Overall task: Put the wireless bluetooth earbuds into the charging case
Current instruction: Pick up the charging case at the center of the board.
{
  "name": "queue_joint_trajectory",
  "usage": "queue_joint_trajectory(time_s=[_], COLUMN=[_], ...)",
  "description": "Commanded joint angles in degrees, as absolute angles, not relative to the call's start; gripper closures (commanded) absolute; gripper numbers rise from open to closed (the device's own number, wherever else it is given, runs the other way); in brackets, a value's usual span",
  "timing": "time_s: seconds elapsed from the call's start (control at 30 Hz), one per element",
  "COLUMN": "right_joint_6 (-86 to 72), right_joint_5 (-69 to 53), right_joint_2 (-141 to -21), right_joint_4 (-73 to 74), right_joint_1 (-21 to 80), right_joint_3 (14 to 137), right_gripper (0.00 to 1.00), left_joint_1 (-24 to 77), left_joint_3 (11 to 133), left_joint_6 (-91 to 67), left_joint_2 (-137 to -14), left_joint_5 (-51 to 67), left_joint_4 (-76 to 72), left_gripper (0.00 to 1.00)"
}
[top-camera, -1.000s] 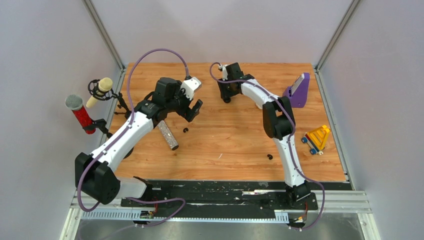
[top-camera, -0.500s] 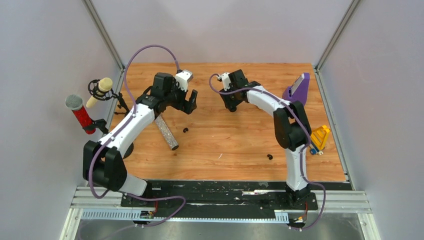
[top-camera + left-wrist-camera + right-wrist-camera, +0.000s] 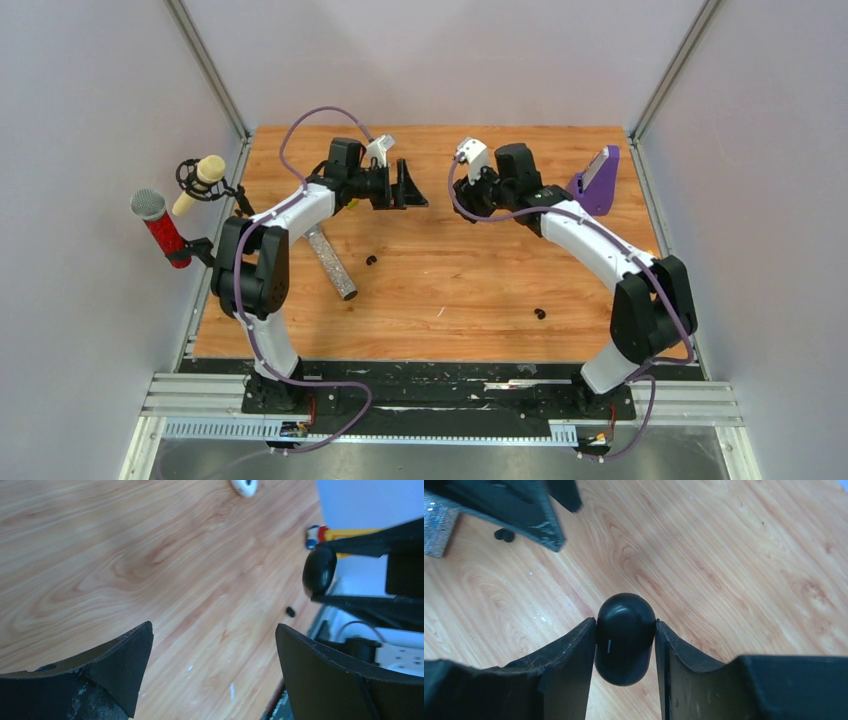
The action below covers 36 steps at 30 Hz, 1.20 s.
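**Earbuds (image 3: 371, 261) loose on the table (image 3: 470, 285); black charging case (image 3: 625, 645) clamped in the right end effector (image 3: 625, 625)**

Two black buds lie well apart on the wood. The far earbud (image 3: 371, 261) sits just beside a glittery silver cylinder (image 3: 331, 262). The near earbud (image 3: 540, 314) is closer to the front edge, right of centre. Both are too small to tell which way they point.

The black charging case looks like a closed pebble and is held off the table. In the right wrist view its long axis runs along the fingers, and its rounded end pokes out past the fingertips. The fingers press on its two sides.

A white rounded object (image 3: 244, 486) lies farther out on the wood, and a yellow toy (image 3: 345, 530) shows beyond the case. A purple stand (image 3: 597, 181) sits behind the right arm. A red microphone (image 3: 160, 228) and a beige microphone (image 3: 198, 182) are clamped at the left wall. A thin white sliver (image 3: 440, 312) lies near the front.

Both arms reach over the far half of the table with forearms turned inward. The left end effector (image 3: 212, 630), fingers spread wide and holding nothing, faces the case across a short gap.
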State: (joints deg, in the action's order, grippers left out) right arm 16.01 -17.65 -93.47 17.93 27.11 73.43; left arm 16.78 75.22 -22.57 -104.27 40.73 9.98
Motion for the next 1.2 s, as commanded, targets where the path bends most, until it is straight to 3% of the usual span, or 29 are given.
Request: queue_joint_trajectory(time_s=[0.0,0.27,0.67,1.17], right_joint_6=[21.0,24.0,26.2,28.8], right_joint_5=[-23.0,-23.5,-21.8,-24.4], right_joint_2=[-87.2,-84.2,-84.1,-82.3], right_joint_4=[10.8,7.4,6.8,6.9], right_joint_1=[28.5,30.5,31.6,32.0], right_joint_3=[69.1,63.7,63.6,62.1], right_gripper=[0.70,0.70,0.69,0.69], left_joint_1=[16.9,17.5,23.1,24.9], left_joint_3=[76.6,72.6,74.1,75.6], left_joint_6=[-38.0,-43.9,-34.5,-34.7], left_joint_2=[-105.1,-103.1,-104.0,-106.4], left_joint_5=[52.9,56.4,56.8,59.7], left_joint_4=[-5.4,-14.0,-3.3,-2.5], left_gripper=[0.00,0.00,0.00,0.30])
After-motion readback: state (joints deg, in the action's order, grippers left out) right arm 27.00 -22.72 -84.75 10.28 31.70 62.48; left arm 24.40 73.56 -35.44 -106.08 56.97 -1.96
